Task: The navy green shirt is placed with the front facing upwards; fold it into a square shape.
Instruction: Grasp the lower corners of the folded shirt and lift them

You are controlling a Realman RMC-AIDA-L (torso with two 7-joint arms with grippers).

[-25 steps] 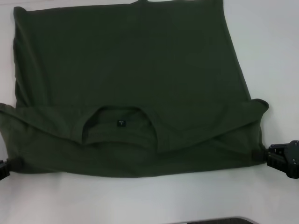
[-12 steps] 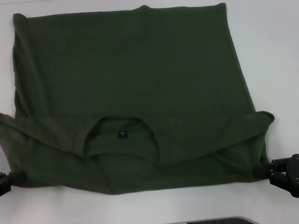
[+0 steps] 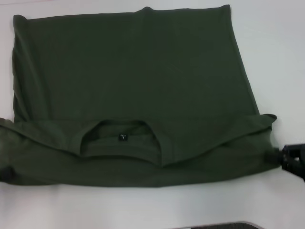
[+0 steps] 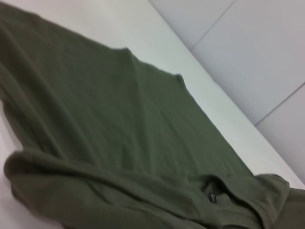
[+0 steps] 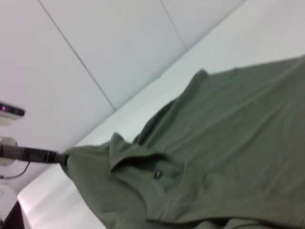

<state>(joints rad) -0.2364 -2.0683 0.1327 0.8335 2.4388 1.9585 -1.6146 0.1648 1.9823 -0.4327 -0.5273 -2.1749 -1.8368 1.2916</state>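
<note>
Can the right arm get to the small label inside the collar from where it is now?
Probably yes. The right tool sits at the shirt's near right edge, and the label lies uncovered in the open collar. Only flat cloth lies between them, but it is a long sideways stretch.

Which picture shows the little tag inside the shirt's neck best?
The head view: the little tag faces the camera, square and dark inside the shirt collar. Both wrist views show it too, but only as a tiny slanted dark speck.
</note>
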